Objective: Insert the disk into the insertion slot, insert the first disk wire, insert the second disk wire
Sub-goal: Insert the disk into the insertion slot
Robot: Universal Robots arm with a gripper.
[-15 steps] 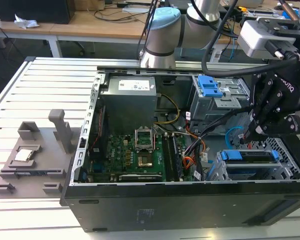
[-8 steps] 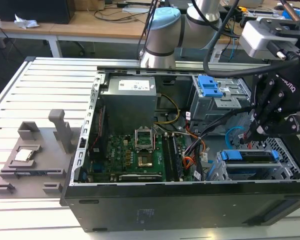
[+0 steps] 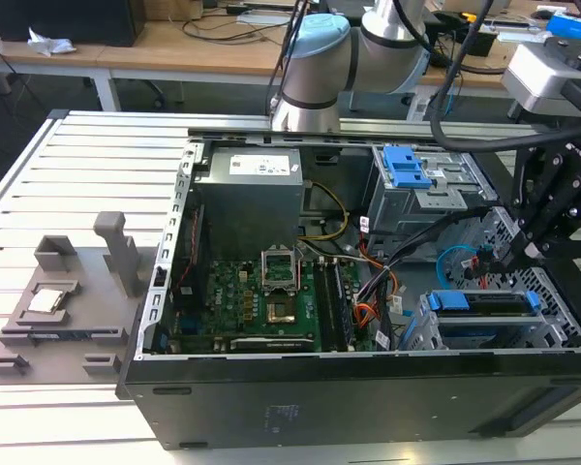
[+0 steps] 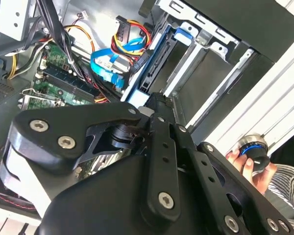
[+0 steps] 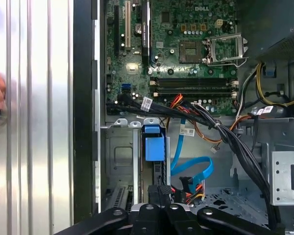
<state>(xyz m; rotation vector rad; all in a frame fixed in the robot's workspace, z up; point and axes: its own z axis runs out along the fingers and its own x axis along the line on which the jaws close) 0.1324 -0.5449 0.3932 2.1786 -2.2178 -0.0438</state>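
Gripper (image 3: pixel 504 254) hangs over the near end of the open computer case (image 3: pixel 300 397), at the exterior view's right, its tip about level with the case's open top by the drive cage. It is closed; cannot tell if it is gripping anything. In both wrist views its tip (image 5: pixel 158 188) (image 4: pixel 154 98) is just beside the end of the disk (image 5: pixel 154 147).

Disk (image 3: pixel 484 302) is seated in the insertion slot (image 3: pixel 418 334), blue caddy ends showing, at the case's near corner on the exterior view's right. In the second wrist view the disk (image 4: pixel 154 61) stands on edge between the cage walls (image 4: pixel 206 54).

First disk wire (image 5: pixel 191 188), red and orange, ends close to the gripper tip; whether it is plugged in cannot be told. Second disk wire (image 5: pixel 202 172), light blue, loops loose beside the slot; it also shows in the exterior view (image 3: pixel 452 260).

Thick black cables (image 5: pixel 225 137) cross between the motherboard (image 5: pixel 186 54) and the cage. The taller bay with blue latch (image 3: pixel 407 170) sits farther back. A person's hand (image 4: pixel 242 164) holds a round blue-ringed knob (image 4: pixel 255 149) outside the case. A grey fixture tray (image 3: pixel 58 300) lies on the slatted table (image 3: pixel 77 174), at the exterior view's left.
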